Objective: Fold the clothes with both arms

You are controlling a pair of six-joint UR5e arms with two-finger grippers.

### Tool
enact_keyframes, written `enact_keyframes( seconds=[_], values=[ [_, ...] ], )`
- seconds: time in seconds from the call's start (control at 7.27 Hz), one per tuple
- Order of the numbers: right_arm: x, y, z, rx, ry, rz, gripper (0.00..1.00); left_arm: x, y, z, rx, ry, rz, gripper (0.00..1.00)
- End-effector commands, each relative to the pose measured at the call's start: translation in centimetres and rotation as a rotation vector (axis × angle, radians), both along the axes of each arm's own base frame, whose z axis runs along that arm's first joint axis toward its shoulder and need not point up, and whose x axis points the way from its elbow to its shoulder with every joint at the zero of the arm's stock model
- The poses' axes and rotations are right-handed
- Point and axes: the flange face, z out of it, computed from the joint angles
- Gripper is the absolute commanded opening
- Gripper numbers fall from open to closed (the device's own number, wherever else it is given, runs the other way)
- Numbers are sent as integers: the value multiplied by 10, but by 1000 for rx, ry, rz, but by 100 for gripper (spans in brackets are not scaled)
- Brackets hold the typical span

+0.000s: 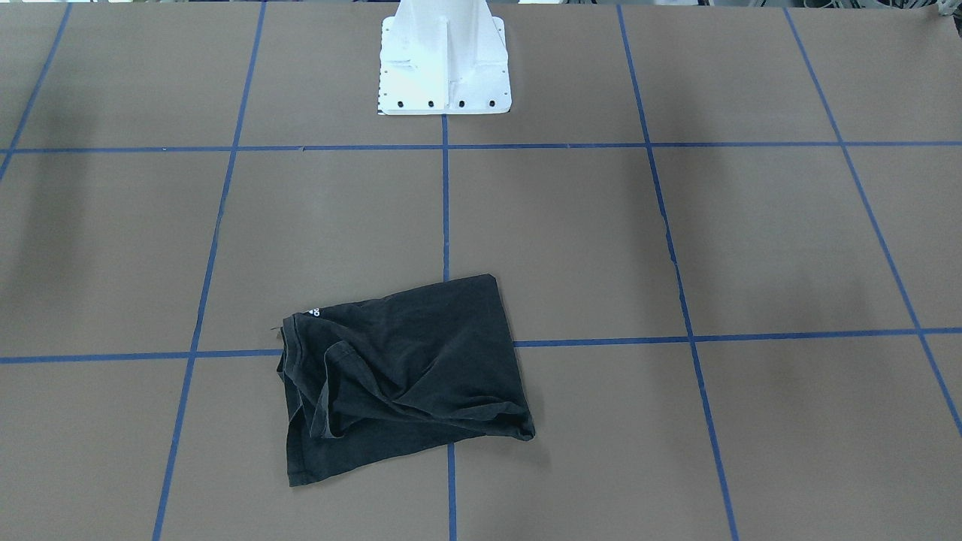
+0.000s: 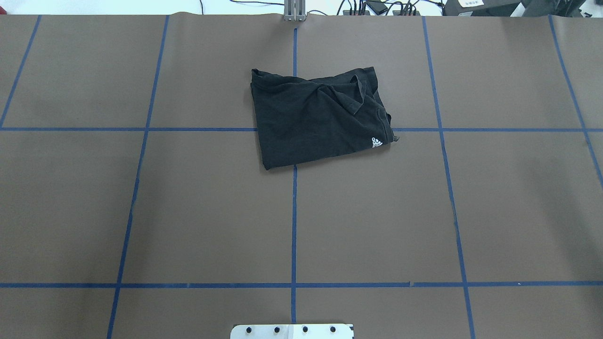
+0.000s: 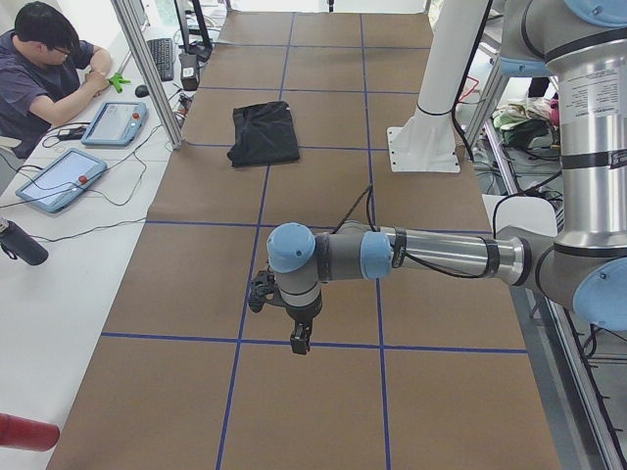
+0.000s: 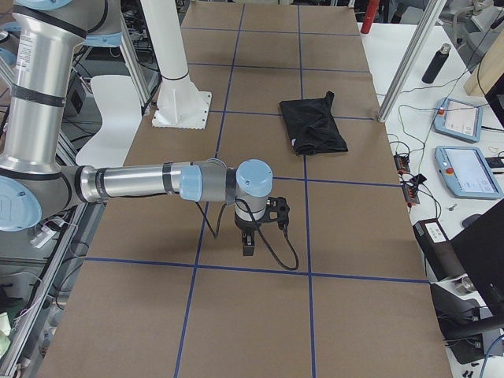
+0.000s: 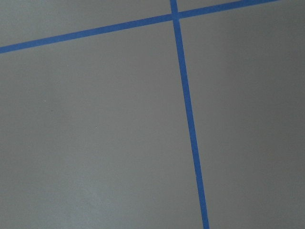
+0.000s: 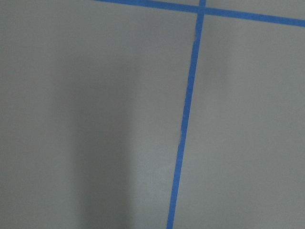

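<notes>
The clothes are one black T-shirt [image 2: 315, 117], lying folded and rumpled on the brown table's far half, with a small white logo [image 2: 376, 142] at one corner. The T-shirt also shows in the front-facing view [image 1: 406, 376] and in both side views [image 3: 265, 134] [image 4: 313, 124]. Neither arm touches it. My left gripper [image 3: 301, 343] hangs over bare table far from the shirt, at the table's left end. My right gripper [image 4: 248, 250] hangs likewise at the right end. Whether either is open or shut I cannot tell. Both wrist views show only table and blue tape.
The white pedestal base [image 1: 445, 68] stands at the robot's side of the table. Blue tape lines [image 2: 294, 212] grid the brown surface. A person [image 3: 44, 69] sits at a side desk with tablets [image 3: 59, 176], cables and a bottle [image 4: 435, 64].
</notes>
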Motion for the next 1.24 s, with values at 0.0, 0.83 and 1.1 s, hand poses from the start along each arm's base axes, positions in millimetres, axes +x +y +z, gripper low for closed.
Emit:
enact_keyframes(
  seconds=[0.0, 0.83, 1.1],
  values=[
    [12, 20, 8, 81, -3, 37, 100, 0, -1, -3, 5, 1, 0, 100],
    [11, 17, -1, 59, -19, 81, 100, 0, 2, 4, -16, -1, -5, 100],
    [11, 17, -1, 59, -19, 81, 100, 0, 5, 7, -26, -1, -6, 100]
  ],
)
